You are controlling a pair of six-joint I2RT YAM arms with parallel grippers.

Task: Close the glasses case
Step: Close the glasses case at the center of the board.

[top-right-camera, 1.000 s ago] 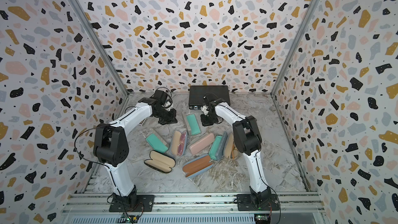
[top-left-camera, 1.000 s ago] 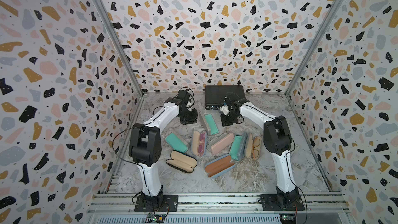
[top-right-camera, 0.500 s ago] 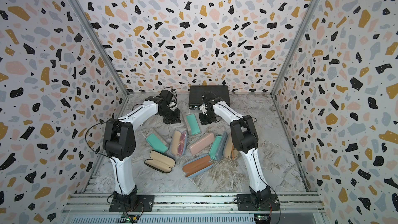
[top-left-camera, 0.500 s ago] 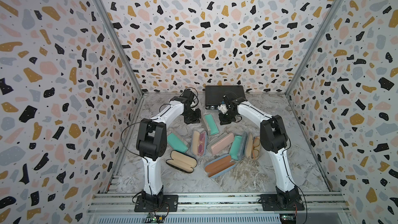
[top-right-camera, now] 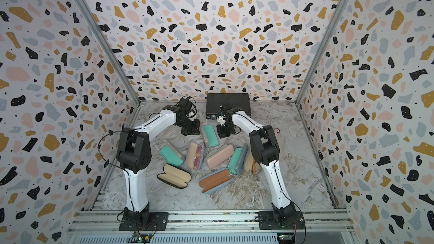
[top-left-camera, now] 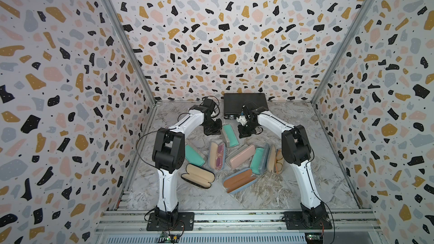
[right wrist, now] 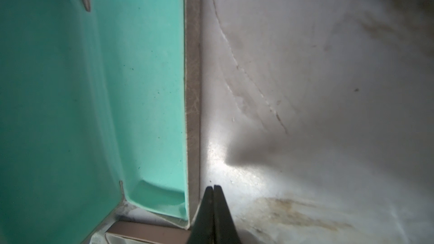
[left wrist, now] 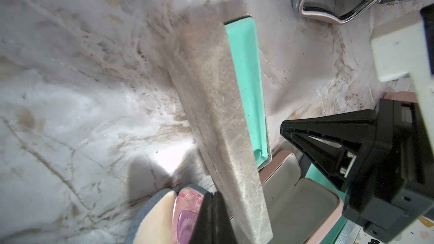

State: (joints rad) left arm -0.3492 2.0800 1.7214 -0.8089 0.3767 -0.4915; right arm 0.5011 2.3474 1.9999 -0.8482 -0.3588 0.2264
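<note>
Both arms have edged inward on the teal-lined glasses case (top-left-camera: 230, 135), at twelve o'clock of the other cases (top-left-camera: 240, 158). The left gripper (top-left-camera: 212, 130) is at its nine and the right gripper (top-left-camera: 245, 133) at its three, fingers together, holding nothing. Its lid (left wrist: 218, 113) stands half-raised, so closing looks under way.

In both top views my right elbow (top-left-camera: 296, 146) hides part of the tan glasses case (top-left-camera: 272, 158) behind it. My right wrist view cuts off the teal-lined case (right wrist: 141, 90) at its edges; in my left wrist view its blurred lid (left wrist: 216, 104) covers some lining.
</note>
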